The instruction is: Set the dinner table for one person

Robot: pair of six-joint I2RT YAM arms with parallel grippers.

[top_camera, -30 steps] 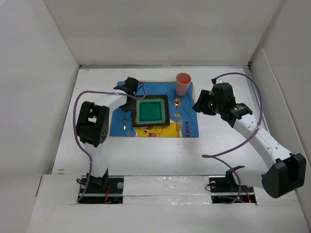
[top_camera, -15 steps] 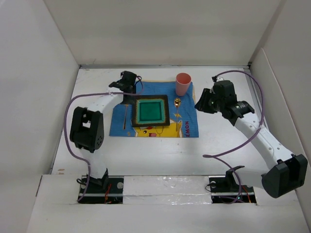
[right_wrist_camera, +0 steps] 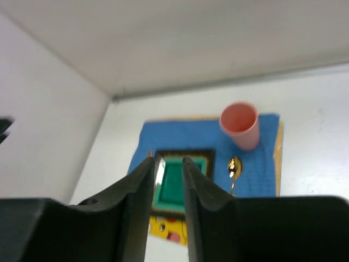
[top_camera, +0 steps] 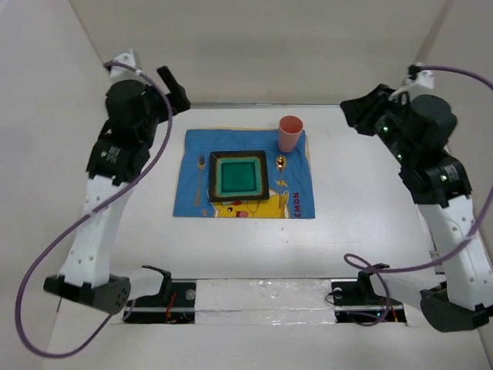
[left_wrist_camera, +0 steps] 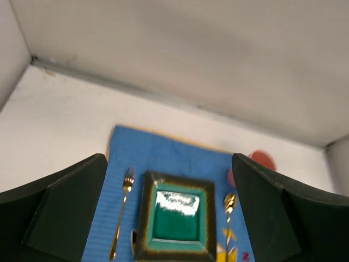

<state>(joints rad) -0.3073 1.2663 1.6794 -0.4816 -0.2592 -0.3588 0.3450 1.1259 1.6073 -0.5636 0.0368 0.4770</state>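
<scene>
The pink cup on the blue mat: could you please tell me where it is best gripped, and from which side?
Probably grip the pink cup across its upper wall, just under the rim, coming down from above: it stands upright, mouth up, and the spoon lies close in front.

From the left wrist we get the pink cup [left_wrist_camera: 263, 161] only as a blur, half covered by one finger of the left gripper [left_wrist_camera: 169, 159]. The bottom edge cuts off the blue mat [left_wrist_camera: 155, 153]. A dark speck beside the plate [left_wrist_camera: 175, 215] is too small for us to name. From the right wrist, the right gripper [right_wrist_camera: 169, 159] covers much of the plate and the mat's near half. A dark shape [right_wrist_camera: 4, 126] is cut off at the left edge; we cannot tell what it is.
</scene>
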